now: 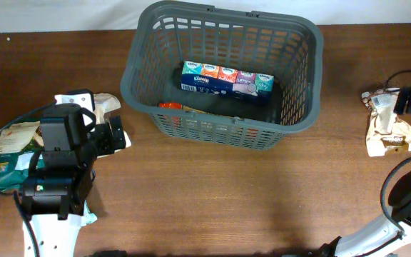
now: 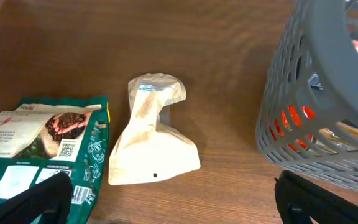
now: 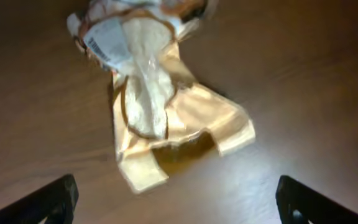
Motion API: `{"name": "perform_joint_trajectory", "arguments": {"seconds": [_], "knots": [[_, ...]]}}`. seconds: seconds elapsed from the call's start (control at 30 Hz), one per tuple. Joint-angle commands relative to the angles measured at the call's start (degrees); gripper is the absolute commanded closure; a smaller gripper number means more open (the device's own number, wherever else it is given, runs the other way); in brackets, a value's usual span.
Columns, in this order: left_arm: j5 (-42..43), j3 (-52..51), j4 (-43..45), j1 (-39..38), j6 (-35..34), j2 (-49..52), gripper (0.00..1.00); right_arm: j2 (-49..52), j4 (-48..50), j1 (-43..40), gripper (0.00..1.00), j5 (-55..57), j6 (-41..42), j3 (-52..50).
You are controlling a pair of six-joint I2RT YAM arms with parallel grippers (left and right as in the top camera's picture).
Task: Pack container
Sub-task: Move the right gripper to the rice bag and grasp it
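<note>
Left tool point(image 2: 179, 203) is hanging released over beige pouch point(image 2: 152, 137), container point(image 2: 328, 43) at frame right; right tool point(image 3: 179, 203), released, over tan packet point(image 3: 166, 121).

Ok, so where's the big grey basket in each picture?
Overhead: the basket sits at the top middle.
Left wrist: the basket fills the right edge, with slotted walls and some of the inside showing.
Right wrist: not in it.
Shared landmark: the orange pack in the basket's front left corner, which shows through the slots in the left wrist view.
</note>
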Motion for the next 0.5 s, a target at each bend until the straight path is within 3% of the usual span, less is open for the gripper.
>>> {"name": "perform_joint_trajectory", "arguments": {"seconds": [0.0,0.17,0.47], "knots": [[-0.8,0.9,-0.1,0.1,1.1,0.6,0.01,-0.4,4.9,-0.1,0.01,-4.4,-10.9,-3.0],[-0.8,0.9,0.0,0.1,1.1,1.0,0.01,1.8,10.6,-0.1,0.01,-8.8,-15.3,-4.3],[-0.8,0.9,0.0,0.1,1.1,1.9,0.01,12.2,13.0,-0.1,0.01,-11.4,-15.0,-4.3]]}}
